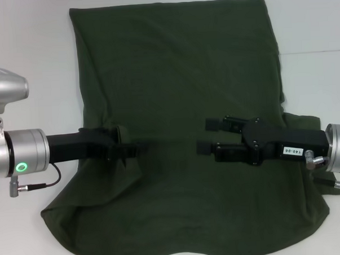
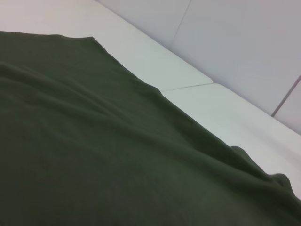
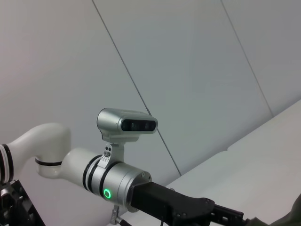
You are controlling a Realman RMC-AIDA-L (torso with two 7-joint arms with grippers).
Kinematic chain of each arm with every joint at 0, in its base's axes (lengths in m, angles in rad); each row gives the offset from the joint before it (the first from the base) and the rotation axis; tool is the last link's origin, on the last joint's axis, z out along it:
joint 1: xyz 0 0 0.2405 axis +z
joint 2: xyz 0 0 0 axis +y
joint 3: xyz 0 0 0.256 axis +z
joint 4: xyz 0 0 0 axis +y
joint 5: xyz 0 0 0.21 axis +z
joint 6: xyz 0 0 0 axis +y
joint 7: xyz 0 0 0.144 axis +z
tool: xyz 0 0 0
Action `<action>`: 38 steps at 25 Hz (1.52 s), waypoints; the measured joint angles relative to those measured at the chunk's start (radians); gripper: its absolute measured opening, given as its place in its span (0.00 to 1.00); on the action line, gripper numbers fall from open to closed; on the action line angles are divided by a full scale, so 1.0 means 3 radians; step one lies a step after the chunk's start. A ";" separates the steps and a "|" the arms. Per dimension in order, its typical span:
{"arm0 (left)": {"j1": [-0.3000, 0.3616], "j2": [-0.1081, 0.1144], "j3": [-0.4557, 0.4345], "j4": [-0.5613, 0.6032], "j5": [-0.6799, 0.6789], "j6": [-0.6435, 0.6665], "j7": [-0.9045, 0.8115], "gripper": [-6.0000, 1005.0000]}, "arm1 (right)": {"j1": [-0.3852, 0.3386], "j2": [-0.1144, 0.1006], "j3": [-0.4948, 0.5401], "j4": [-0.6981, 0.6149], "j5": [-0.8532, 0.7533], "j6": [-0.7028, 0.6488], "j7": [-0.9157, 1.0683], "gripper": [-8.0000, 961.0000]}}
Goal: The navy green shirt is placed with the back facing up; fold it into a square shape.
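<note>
The navy green shirt (image 1: 173,76) lies spread on the white table with its plain side up; it also fills the left wrist view (image 2: 94,141). My left gripper (image 1: 132,149) is over the shirt's left side, its fingers apart, with a fold of the left sleeve cloth bunched on it. My right gripper (image 1: 207,136) hovers over the shirt's right middle, open and empty, pointing at the left gripper. The right sleeve (image 1: 305,127) lies flat, spread outward. The right wrist view shows my left arm (image 3: 117,181) and a sliver of the shirt (image 3: 292,215).
The white table (image 1: 31,43) shows bare at the back left and along the right side (image 1: 313,42). A seam in the table top (image 2: 188,87) and a pale wall (image 2: 244,37) lie beyond the shirt's far edge.
</note>
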 joint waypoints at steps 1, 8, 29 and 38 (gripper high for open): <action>0.0002 -0.0002 0.0024 0.0000 0.0002 -0.0007 0.0003 0.93 | 0.0000 -0.0001 0.0000 0.0004 0.0000 0.0000 0.0002 0.95; 0.0070 -0.0018 0.0317 0.0041 0.0008 -0.0201 0.0159 0.94 | 0.0015 -0.0006 0.0007 0.0002 0.0002 -0.0009 0.0020 0.95; 0.0242 -0.0013 0.0269 0.0195 0.0089 -0.0793 -0.0133 0.93 | 0.0030 -0.0014 0.0011 -0.0022 0.0031 -0.0012 0.0111 0.95; 0.0197 -0.0018 0.0311 0.0047 0.0080 -0.0843 -0.0580 0.93 | 0.0033 -0.0007 0.0011 -0.0022 0.0031 0.0005 0.0112 0.95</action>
